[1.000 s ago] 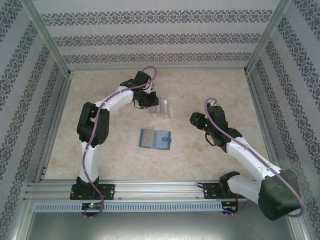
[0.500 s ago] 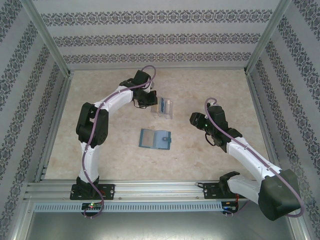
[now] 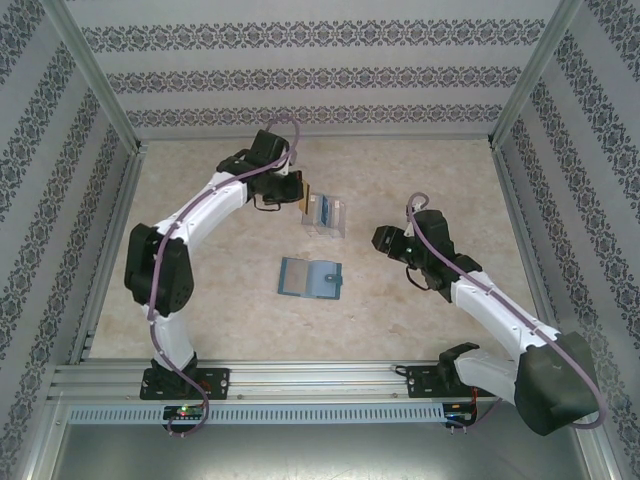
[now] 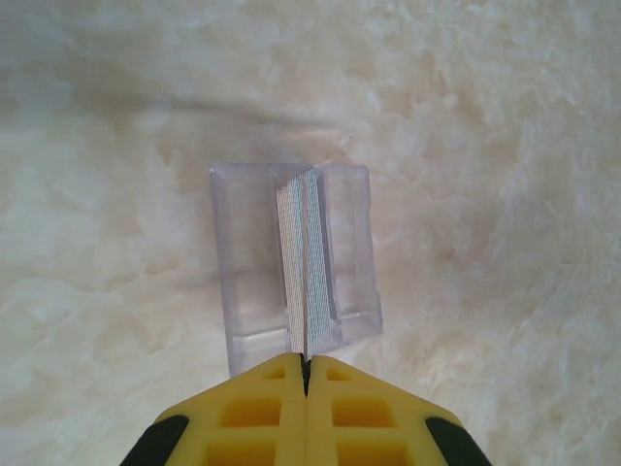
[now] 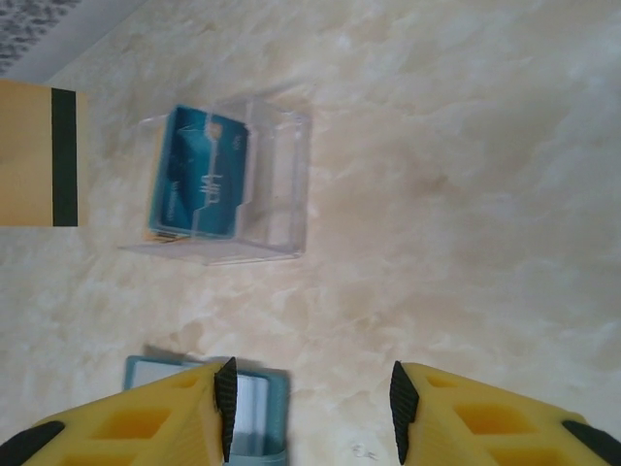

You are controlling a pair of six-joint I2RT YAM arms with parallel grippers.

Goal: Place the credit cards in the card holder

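I see a pale marbled tabletop (image 3: 200,170). The fingers of my left gripper (image 4: 307,365) are pressed together on one orange-tan card (image 5: 39,155), which is held just beside the left side of the single clear card holder (image 5: 277,184). A stack of cards, with a blue card (image 5: 199,175) at its face, stands inside that holder. To the holder's right, my right gripper (image 5: 309,398) has its fingers apart and grips nothing. One blue-grey wallet (image 3: 309,278) lies flat on the holder's near side.
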